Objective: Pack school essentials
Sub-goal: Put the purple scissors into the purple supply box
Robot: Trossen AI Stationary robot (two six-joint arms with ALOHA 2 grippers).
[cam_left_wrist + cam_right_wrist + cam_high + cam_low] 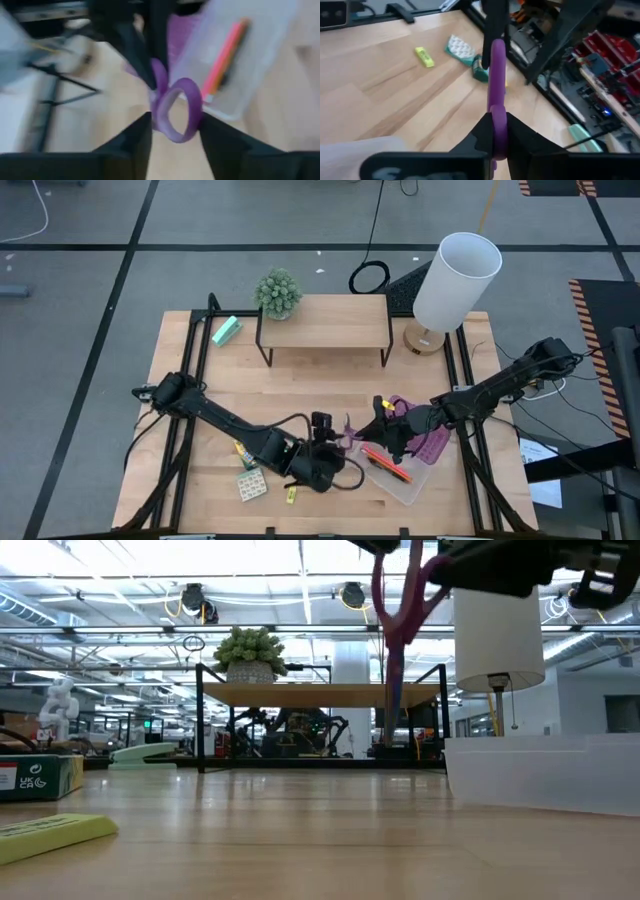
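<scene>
no writing can be read on the small green crayon box (38, 777) at the near left of the low view, nor on the flat yellow-green piece (50, 833) lying before it. over mid-table, above open bare wood, the left gripper (172, 131) has its dark fingers open around a handle loop of the purple-handled scissors (175, 107), and the right gripper (497, 132) is clamped on them, so it alone holds them in the air. just beside lies the clear plastic box (405, 480) with the orange pencil (385, 462) in it, near the front edge, and the wooden shelf on black legs (323, 320) stands far back.
</scene>
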